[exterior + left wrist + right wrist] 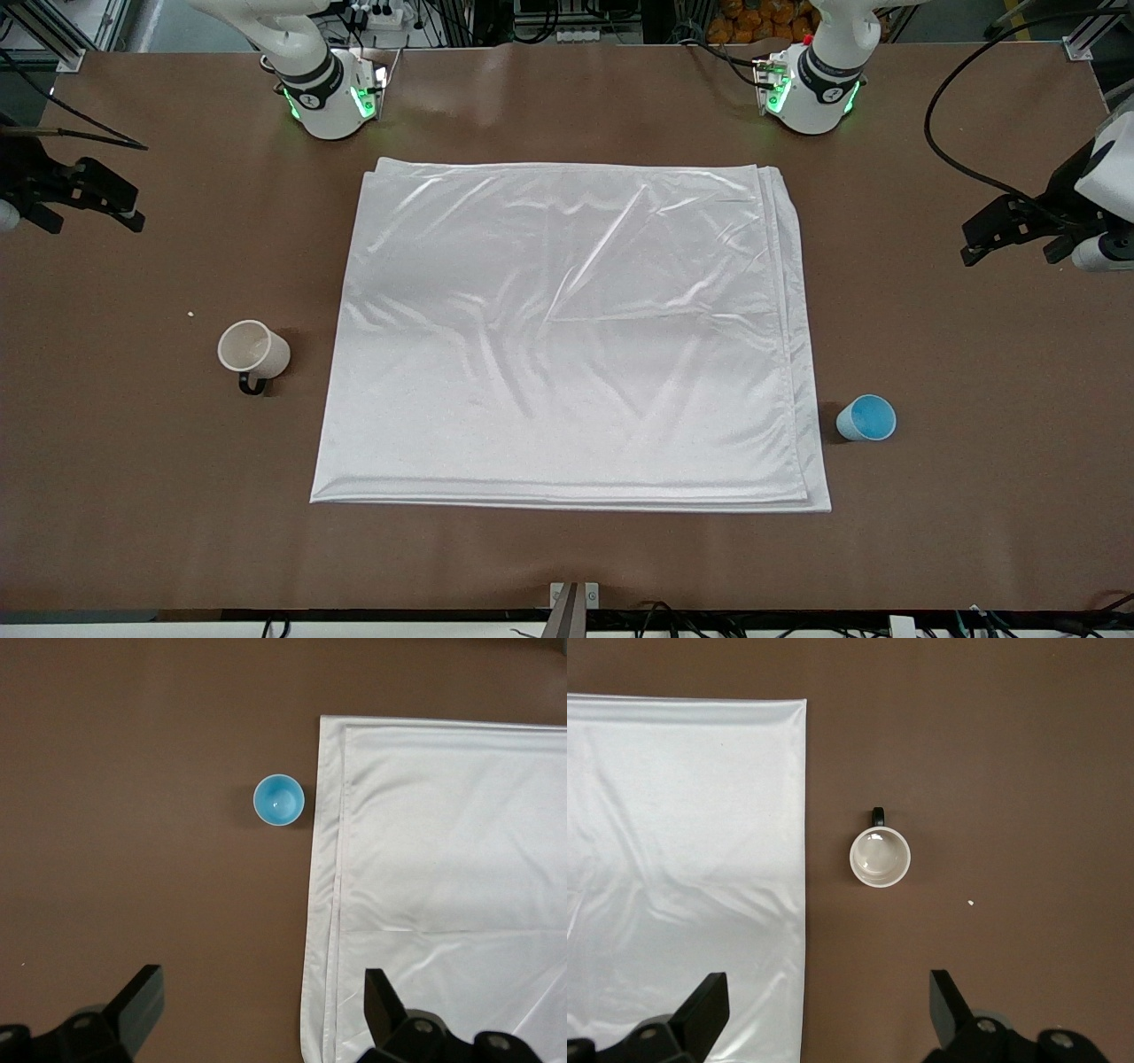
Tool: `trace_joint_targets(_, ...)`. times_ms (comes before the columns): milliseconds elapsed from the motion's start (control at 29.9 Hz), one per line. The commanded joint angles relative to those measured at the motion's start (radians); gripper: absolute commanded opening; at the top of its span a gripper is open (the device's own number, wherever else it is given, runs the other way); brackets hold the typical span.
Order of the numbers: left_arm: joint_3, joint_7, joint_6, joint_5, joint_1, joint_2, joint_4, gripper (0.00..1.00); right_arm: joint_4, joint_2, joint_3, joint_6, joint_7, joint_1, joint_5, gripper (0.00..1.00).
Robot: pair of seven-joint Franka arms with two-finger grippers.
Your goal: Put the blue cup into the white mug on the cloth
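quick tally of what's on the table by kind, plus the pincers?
Cups: 2, the blue cup and the white mug, both on bare table beside the cloth
Cloths: 1, the cloth
Crumbs: 1, pale speck
Pincers: 2, left pincer and right pincer, both open
Total: 6

The worktop is carrying one cloth, one mug, one cup and one tiny pale crumb. Two arms are showing, each carrying one tool: the left tool and the right tool.
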Motion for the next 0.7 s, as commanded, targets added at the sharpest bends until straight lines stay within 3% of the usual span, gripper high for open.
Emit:
trace_joint_targets(0,-0.006,-0.001,-0.004,-0.015,0.005,0.006,0.018,1.00,0.017,0.005,-0.015,-0.007,-0.012,0.011,0.013,1.00)
trace_joint_targets(434,-0.004,0.005,-0.004,0.000,0.002,0.042,0.021,1.00,0.017,0.005,-0.015,-0.007,-0.012,0.011,0.010,1.00)
trace_joint_targets(668,-0.001,0.006,0.016,-0.003,0.016,0.152,0.027,1.00,0.014,0.012,-0.017,-0.007,-0.012,0.012,0.007,1.00)
